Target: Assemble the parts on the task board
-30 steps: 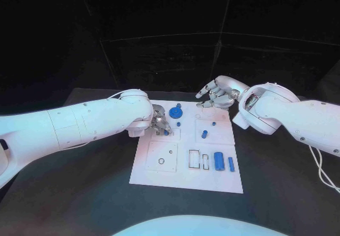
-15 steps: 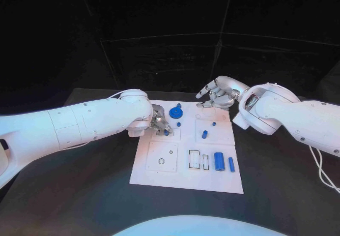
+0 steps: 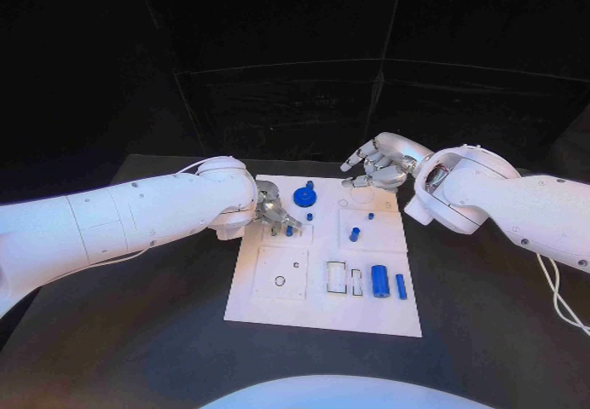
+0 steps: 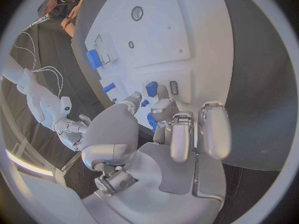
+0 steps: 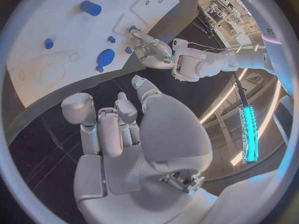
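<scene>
**Head view: left hand above a blue part at the board's upper left**

I see my left hand (image 3: 273, 213) over the task board (image 3: 322, 317), fingers above a small blue part (image 3: 288, 228). My right hand (image 3: 378, 168) hovers at the board's far edge, fingers loosely curled, holding nothing. A blue gear (image 3: 305, 198) sits between the hands; blue cylinders (image 3: 380, 279) lie nearer me.

No legible text, labels, numbers or signs on the task board (image 3: 322, 294); likewise elsewhere
</scene>
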